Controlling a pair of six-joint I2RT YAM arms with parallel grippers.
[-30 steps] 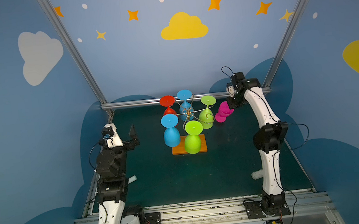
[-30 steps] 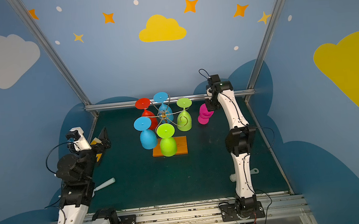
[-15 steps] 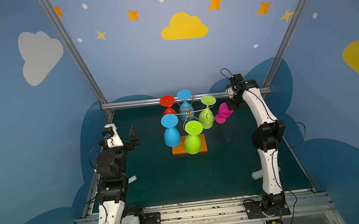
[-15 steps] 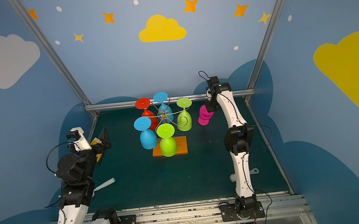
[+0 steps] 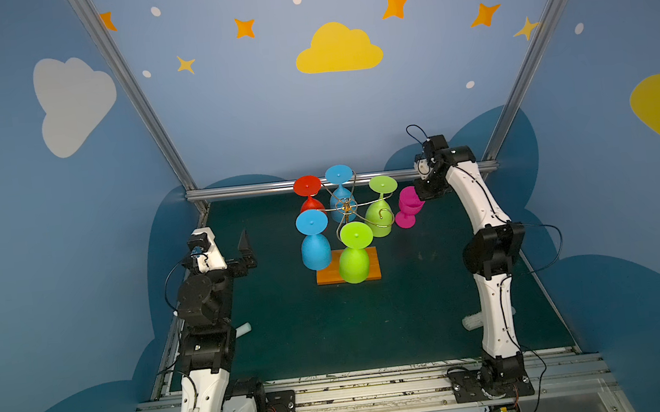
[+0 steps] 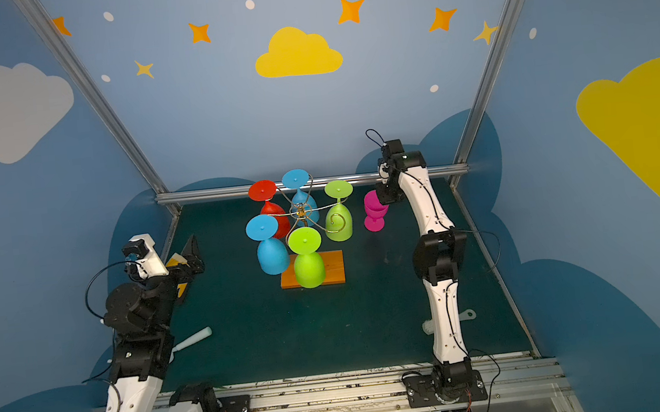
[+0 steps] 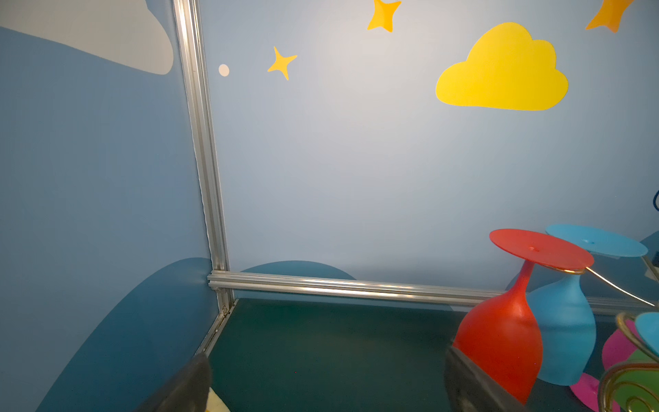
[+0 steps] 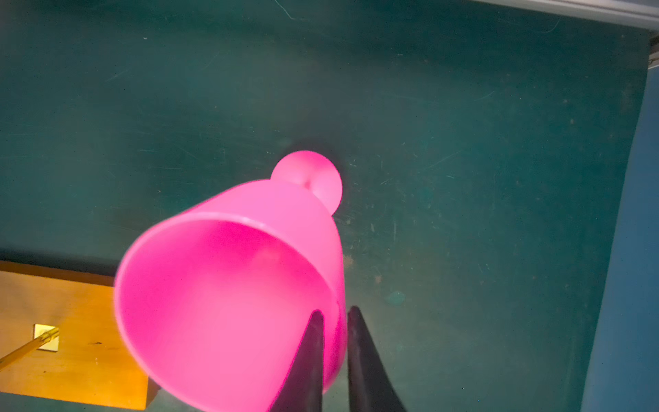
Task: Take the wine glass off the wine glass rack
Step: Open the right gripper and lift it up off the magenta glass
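Pink glass (image 5: 408, 206) is off the rack (image 5: 346, 207). It stands rim up on the mat (image 5: 414, 311) just right of the rack, and its foot looks to be down. It sits near a hanging green glass (image 5: 380, 218) but apart from it.

Right gripper (image 8: 335, 315) straddles the rim wall with one finger inside the bowl and one outside, close together. Cannot tell if they pinch the wall or just clear it.

Left gripper (image 7: 331, 392) is spread wide and empty, parked well left of the rack.

Five other glasses hang upside down from the curls. One gold curl (image 5: 381, 216) is bare.

Handling, my guess:
- Matte moulded plastic, so light and not brittle.
- The thin wall may flex a bit under a pinch.
- It has a tall bowl on a thin stem, so it is tippy, and a sideways drag on letting go could knock it over.
- A rim-wall pinch works, and the stem is the other spot.
- The smooth surface could slip if held loosely.
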